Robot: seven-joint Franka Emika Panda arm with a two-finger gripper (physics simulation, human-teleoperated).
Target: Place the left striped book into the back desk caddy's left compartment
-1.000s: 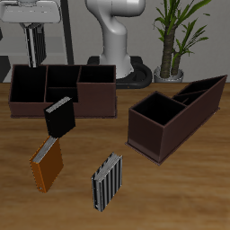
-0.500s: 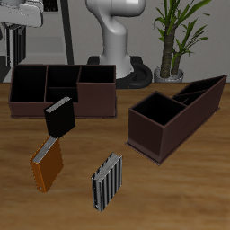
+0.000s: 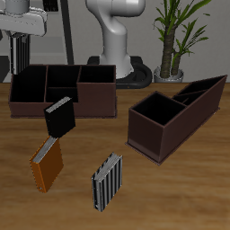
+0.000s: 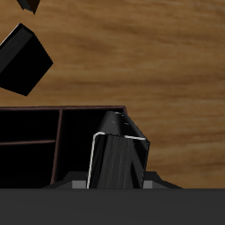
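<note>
My jaws are clamped on the left striped book (image 4: 119, 160), hanging above the back desk caddy (image 3: 90, 101) by its left compartment (image 3: 29, 85), at ten o'clock from the counter's black book (image 3: 58, 116).

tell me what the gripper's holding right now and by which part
The gripper holds the striped book by its upper end. The book hangs upright below the fingers, over one end of the back desk caddy.
</note>
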